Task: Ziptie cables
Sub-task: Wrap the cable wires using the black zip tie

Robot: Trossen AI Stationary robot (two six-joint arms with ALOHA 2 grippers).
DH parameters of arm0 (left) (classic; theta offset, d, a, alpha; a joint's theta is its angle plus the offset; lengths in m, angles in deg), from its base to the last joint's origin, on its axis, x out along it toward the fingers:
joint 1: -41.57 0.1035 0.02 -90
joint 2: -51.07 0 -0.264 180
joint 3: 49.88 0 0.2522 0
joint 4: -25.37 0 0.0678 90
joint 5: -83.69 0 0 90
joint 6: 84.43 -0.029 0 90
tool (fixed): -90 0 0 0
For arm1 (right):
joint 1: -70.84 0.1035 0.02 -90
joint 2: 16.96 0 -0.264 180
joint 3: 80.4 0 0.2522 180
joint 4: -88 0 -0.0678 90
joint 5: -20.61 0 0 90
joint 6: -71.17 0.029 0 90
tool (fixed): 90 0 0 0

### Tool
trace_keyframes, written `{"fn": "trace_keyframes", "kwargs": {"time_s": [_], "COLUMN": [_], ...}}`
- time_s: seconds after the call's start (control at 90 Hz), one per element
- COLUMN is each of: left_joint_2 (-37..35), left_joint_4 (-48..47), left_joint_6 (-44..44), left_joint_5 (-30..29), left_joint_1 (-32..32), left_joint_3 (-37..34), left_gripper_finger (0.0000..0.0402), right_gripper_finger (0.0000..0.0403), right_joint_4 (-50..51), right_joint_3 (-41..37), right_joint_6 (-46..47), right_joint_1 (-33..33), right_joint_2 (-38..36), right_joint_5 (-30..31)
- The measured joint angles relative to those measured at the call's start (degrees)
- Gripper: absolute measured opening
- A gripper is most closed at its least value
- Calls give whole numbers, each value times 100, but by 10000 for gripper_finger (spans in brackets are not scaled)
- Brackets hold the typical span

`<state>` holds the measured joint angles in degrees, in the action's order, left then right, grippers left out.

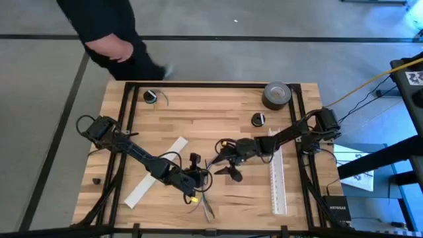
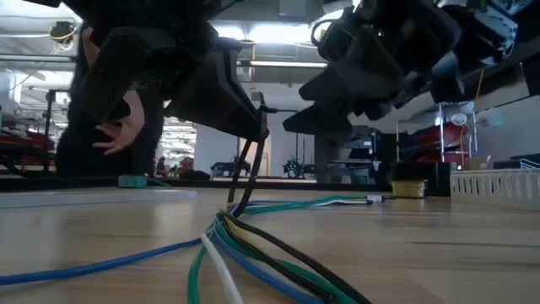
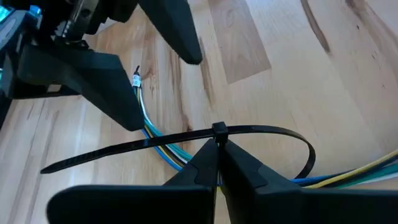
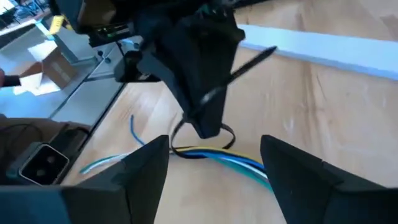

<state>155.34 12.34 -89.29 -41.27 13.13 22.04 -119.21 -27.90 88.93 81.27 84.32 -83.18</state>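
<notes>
The cables, thin blue, white, green and yellow wires, lie on the wooden table near its front edge. The black ziptie is looped around them, its free tail sticking out sideways. My left gripper is shut on the ziptie, just above the cables. My right gripper is open and hovers close beside it. Its fingers stand on either side of the loop and touch nothing. My left gripper pinches the ziptie at its head, where the strip passes through and closes the loop, between its two shut fingers. The fingers come down at a slant from above. The loop hangs below them around the cables, which rest on the table.
Two long white strips lie on the table, a plain one at the left and a slotted one at the right. A grey tape roll and a small black round part sit toward the far edge. A person stands beyond it.
</notes>
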Motion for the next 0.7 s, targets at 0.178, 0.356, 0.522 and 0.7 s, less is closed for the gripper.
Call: {"fn": "trace_keyframes", "kwargs": {"time_s": [0.178, 0.356, 0.522, 0.7], "left_joint_2": [0, 0, 0, 0], "left_joint_4": [4, 31, 33, 37], "left_joint_6": [0, 6, 6, 1], "left_joint_5": [0, 0, -2, -2], "left_joint_1": [0, 0, 0, 4], "left_joint_3": [0, 2, 2, 2], "left_gripper_finger": [0, 0, 0, 0], "right_gripper_finger": [241, 241, 241, 241], "right_joint_4": [8, 15, -17, -46], "right_joint_3": [0, 0, 0, 0], "right_joint_6": [41, 44, 22, 11], "right_joint_1": [2, 5, 3, 5], "right_joint_2": [0, 0, 0, 0], "right_joint_5": [-53, 55, 113, -152]}}
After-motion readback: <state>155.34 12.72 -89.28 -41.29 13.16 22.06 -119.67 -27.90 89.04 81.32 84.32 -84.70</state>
